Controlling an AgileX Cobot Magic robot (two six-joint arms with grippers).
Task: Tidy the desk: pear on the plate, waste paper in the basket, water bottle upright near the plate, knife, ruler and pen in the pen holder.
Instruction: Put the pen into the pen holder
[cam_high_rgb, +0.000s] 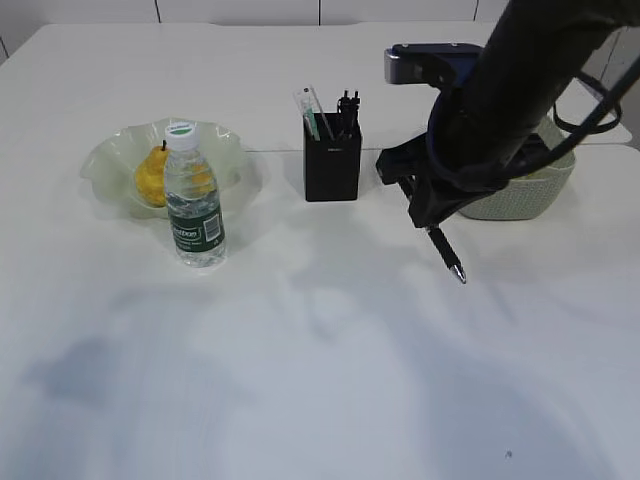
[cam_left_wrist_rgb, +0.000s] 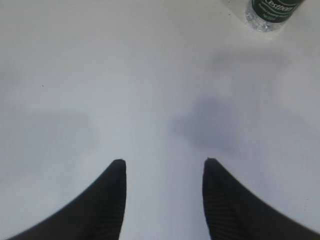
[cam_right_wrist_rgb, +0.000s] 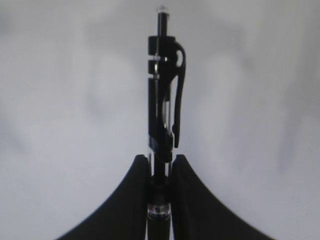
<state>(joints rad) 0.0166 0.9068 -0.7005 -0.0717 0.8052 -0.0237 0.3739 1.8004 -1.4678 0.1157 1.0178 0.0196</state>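
Observation:
My right gripper (cam_high_rgb: 425, 215) hangs above the table just right of the black pen holder (cam_high_rgb: 332, 170), shut on a black pen (cam_high_rgb: 447, 255) that points down and to the right. In the right wrist view the pen (cam_right_wrist_rgb: 162, 100) sticks out from between the closed tips of the right gripper (cam_right_wrist_rgb: 161, 157). A pale ruler (cam_high_rgb: 310, 108) and a dark handle, maybe the knife (cam_high_rgb: 347, 108), stand in the holder. The yellow pear (cam_high_rgb: 152, 178) lies on the wavy plate (cam_high_rgb: 110, 165). The water bottle (cam_high_rgb: 194, 200) stands upright in front of the plate. My left gripper (cam_left_wrist_rgb: 165, 162) is open and empty over bare table. Waste paper is hidden.
A pale green basket (cam_high_rgb: 530, 195) sits at the right, mostly hidden behind the right arm. The base of the water bottle (cam_left_wrist_rgb: 270, 12) shows at the top right of the left wrist view. A seam between two tabletops runs behind the holder.

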